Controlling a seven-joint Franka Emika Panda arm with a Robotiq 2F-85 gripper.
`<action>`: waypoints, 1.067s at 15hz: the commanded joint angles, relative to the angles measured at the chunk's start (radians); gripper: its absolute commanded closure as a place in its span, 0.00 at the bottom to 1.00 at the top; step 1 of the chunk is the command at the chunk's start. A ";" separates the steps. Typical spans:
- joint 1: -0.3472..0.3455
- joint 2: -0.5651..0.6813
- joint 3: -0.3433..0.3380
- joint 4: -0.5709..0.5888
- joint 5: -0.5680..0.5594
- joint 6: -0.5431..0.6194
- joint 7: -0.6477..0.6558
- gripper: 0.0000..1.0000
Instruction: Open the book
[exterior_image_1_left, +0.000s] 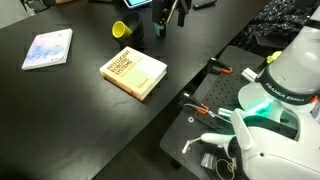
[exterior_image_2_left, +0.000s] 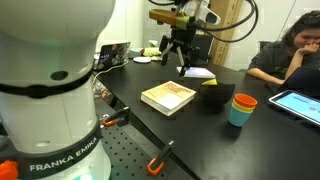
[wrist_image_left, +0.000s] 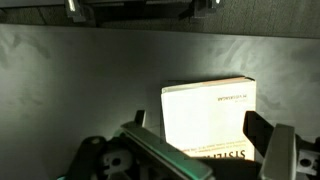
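The desk (exterior_image_1_left: 80, 110) runs out of frame on most sides. The book (exterior_image_1_left: 134, 74) lies closed and flat near the edge facing the robot base (exterior_image_1_left: 285, 70), with a black bowl holding a yellow cup right beside it. In my wrist view its lower end is cut off and the lettering is only partly readable. The hand (wrist_image_left: 195, 125) hangs clear of it, fingers spread wide, holding nothing.

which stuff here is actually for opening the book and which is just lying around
For the job:
book, closed on the table
hand, open

Lying about:
blue booklet
yellow cup
orange and teal cups
tablet
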 joint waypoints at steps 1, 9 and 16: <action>0.026 0.199 0.016 0.008 0.031 0.230 -0.022 0.00; -0.011 0.606 0.058 0.189 0.153 0.405 -0.123 0.00; -0.139 0.783 0.173 0.367 0.235 0.374 -0.241 0.00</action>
